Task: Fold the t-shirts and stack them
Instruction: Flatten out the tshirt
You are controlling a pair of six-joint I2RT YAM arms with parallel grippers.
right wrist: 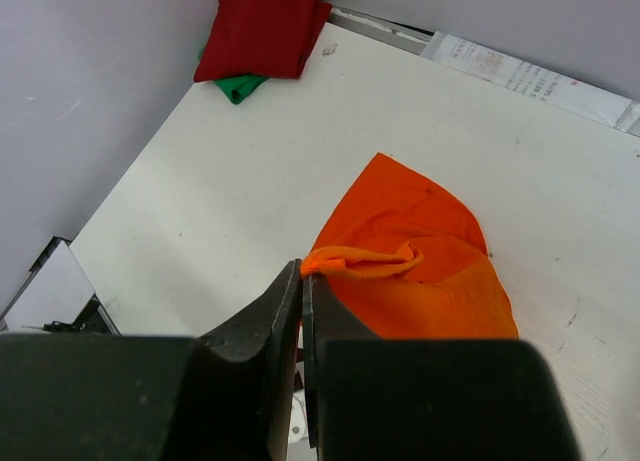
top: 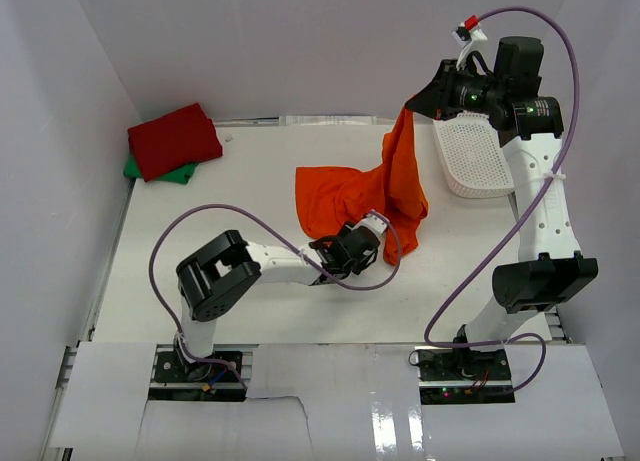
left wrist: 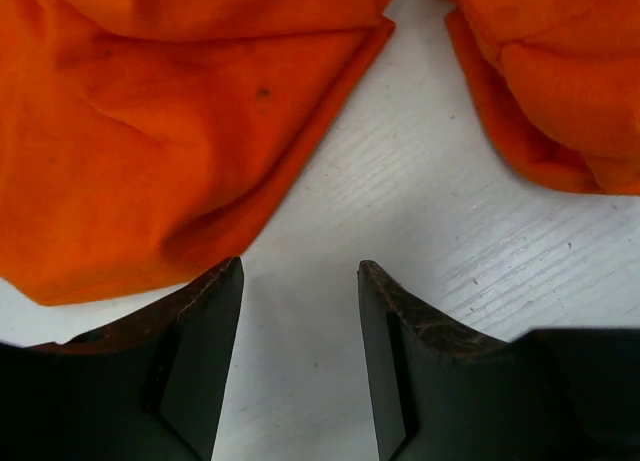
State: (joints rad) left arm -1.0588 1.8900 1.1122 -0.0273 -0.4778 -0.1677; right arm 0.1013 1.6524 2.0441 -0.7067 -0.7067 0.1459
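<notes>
— Where does the right gripper (right wrist: 302,273) stand?

— Raised high at the far right, jaws pressed together on a bunched edge of the orange t-shirt (top: 350,196). The cloth hangs down from that pinch in a long drape. Its lower part lies crumpled on the white table (top: 230,196) near the middle.

— And the left gripper (left wrist: 300,269)?

— Low over the table at the near edge of the same shirt, its jaws parted with nothing between them. The left wrist view shows only bare tabletop in the gap. Orange folds lie just ahead on both sides. Whether the left finger touches the cloth, I cannot tell.

— What sits around the shirt?

— Just right of the hanging cloth, below the raised gripper, a white mesh basket (top: 475,161) rests at the table's far right side.

— The other shirts?

— Well apart, in the far left corner against the wall. The red t-shirt (top: 172,139) is folded and lies on top of the green t-shirt (top: 180,174). Only a green edge shows beneath it on the near side.
</notes>
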